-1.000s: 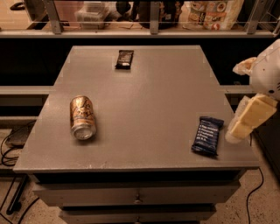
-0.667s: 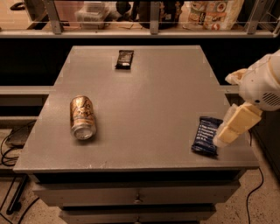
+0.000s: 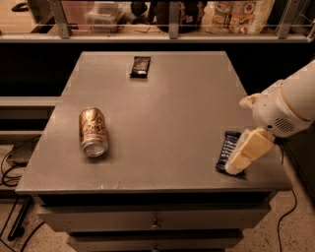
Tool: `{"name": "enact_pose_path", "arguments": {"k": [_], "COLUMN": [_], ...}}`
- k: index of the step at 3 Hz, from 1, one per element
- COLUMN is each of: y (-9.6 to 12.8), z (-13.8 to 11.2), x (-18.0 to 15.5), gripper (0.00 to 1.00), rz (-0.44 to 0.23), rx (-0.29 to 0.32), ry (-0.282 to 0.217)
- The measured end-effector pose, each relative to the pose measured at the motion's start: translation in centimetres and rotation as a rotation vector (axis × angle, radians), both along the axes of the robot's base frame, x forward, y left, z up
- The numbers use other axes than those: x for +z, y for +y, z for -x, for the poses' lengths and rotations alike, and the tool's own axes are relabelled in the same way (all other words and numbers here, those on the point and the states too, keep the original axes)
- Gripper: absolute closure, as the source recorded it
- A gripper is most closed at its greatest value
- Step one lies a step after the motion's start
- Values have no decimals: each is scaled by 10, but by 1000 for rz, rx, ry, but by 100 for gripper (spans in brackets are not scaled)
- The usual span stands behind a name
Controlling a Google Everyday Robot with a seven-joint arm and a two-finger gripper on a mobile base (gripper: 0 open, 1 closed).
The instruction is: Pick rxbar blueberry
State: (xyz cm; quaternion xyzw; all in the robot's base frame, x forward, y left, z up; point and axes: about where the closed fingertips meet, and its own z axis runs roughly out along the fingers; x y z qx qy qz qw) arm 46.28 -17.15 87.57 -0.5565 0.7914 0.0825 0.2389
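Note:
The rxbar blueberry (image 3: 228, 149) is a flat dark-blue wrapper with white text, lying near the front right corner of the grey table (image 3: 162, 103). My gripper (image 3: 241, 156) hangs from the white arm at the right and sits directly over the bar's right half, hiding part of it. Its cream-coloured finger (image 3: 248, 150) points down and left onto the wrapper.
A brown-and-gold can (image 3: 92, 131) lies on its side at the table's left. A black bar wrapper (image 3: 141, 66) lies near the far edge. A shelf with bags and containers (image 3: 231, 15) runs behind the table. Drawers and cables sit below.
My arm has moved left and forward from beyond the table's right edge, so the gripper now covers the blue bar's right half. The bar, can and black wrapper have not moved.

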Motion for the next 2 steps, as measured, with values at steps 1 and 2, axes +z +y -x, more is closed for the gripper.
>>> {"name": "enact_pose_path", "arguments": {"k": [1, 2], "y": [7, 7], "z": [3, 6], "x": [-29, -45], "gripper": [0, 0], "rz": [15, 36], "rx": [-2, -9], "ry": [49, 78]}}
